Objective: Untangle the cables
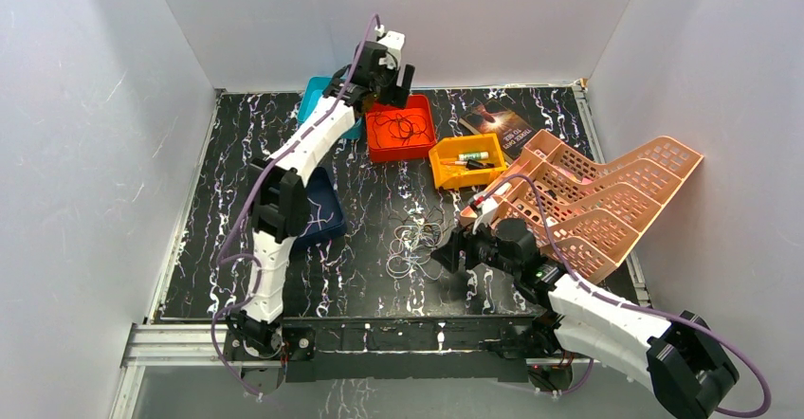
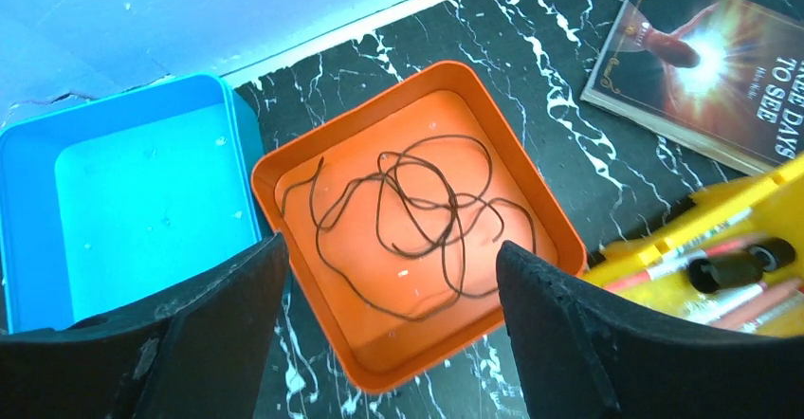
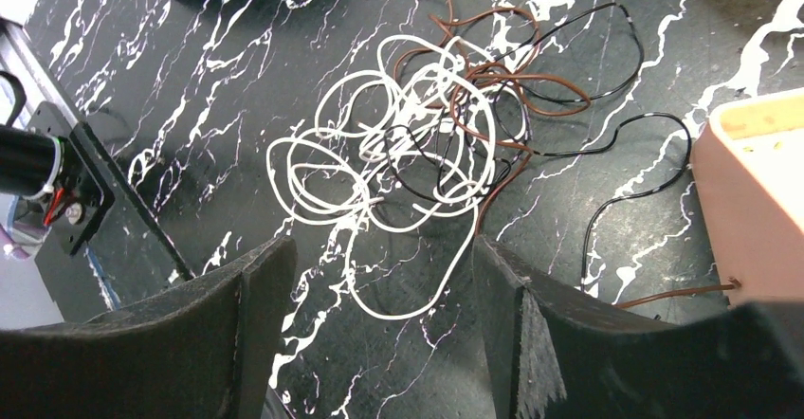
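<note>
Top external: shows tangled cables (image 1: 414, 242) lying base-side of the red tray (image 1: 403, 157), right gripper (image 1: 449, 254) just beside them, left gripper (image 1: 393, 84) above the tray.

Left wrist: hangs with jaws parted, empty, over a dark cable (image 2: 417, 212) inside the tray.

Right wrist: gapes wide, empty, cables straight ahead.

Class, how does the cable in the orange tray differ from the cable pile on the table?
The tray cable is all dark, alone in the orange tray; the table pile mixes white, brown and black strands on the table. The tray cable's loops are few and loose; the table pile's are many and interwoven. Both are thin and looped.
</note>
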`<action>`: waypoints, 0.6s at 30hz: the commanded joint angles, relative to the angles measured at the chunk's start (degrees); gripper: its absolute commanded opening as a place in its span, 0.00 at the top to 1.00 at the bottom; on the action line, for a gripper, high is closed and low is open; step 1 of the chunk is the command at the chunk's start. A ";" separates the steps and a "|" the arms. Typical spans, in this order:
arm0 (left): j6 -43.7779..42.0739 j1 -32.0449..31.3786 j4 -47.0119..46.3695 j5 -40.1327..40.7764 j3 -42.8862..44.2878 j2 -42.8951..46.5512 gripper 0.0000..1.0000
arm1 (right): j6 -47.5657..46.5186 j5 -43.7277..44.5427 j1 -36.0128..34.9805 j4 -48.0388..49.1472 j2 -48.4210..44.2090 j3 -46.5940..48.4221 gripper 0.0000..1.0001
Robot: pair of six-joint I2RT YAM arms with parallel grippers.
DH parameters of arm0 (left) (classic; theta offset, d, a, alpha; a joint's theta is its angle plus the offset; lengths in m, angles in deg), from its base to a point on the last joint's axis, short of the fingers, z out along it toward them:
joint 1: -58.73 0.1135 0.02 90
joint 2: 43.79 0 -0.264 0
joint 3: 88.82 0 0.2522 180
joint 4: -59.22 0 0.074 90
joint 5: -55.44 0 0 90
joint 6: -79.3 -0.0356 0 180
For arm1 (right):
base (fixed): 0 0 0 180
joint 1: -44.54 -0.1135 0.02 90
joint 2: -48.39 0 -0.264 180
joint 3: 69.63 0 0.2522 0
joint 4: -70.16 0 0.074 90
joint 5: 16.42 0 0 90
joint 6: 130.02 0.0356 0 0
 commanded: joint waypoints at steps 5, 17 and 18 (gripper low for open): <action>3.07 0.09 1.02 -1.61 -15.31 17.72 0.17 | 2.69 6.46 -0.29 -1.52 -0.56 5.48 0.22; 9.27 0.04 1.43 -4.65 -40.15 36.93 0.12 | 4.72 13.79 -0.27 -11.03 -0.98 14.16 0.19; 9.44 0.08 1.60 -5.05 -41.77 38.07 0.12 | 4.96 14.95 -0.25 -13.59 -0.62 15.12 0.19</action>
